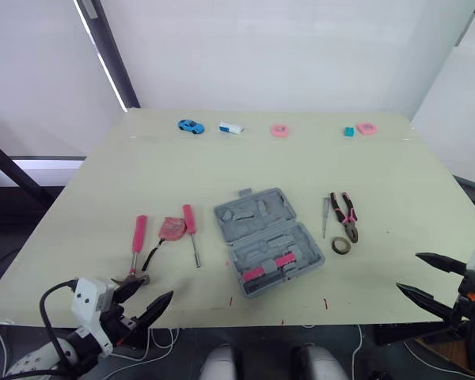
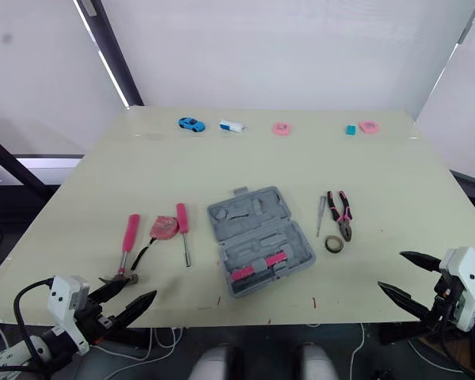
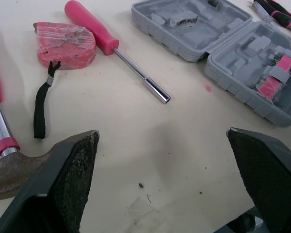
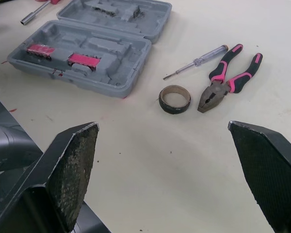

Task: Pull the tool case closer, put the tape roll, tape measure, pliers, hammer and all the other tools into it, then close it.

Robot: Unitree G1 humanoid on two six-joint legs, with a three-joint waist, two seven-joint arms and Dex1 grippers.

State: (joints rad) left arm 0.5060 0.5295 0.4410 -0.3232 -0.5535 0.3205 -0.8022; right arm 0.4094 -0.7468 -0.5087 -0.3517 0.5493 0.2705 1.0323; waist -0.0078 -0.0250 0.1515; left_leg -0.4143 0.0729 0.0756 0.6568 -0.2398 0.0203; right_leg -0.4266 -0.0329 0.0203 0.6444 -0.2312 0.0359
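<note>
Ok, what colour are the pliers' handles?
Black with pink trim on the pliers, clearest in the right wrist view.

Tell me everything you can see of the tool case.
The tool case is grey moulded plastic. It lies open and flat on the table near its front middle, turned at an angle. Its two hinged halves both face up. The far half has shaped recesses and a small tab on its outer edge. The near, deeper half holds two pink pieces in its slots, with the other slots empty. Only the table touches it.
</note>
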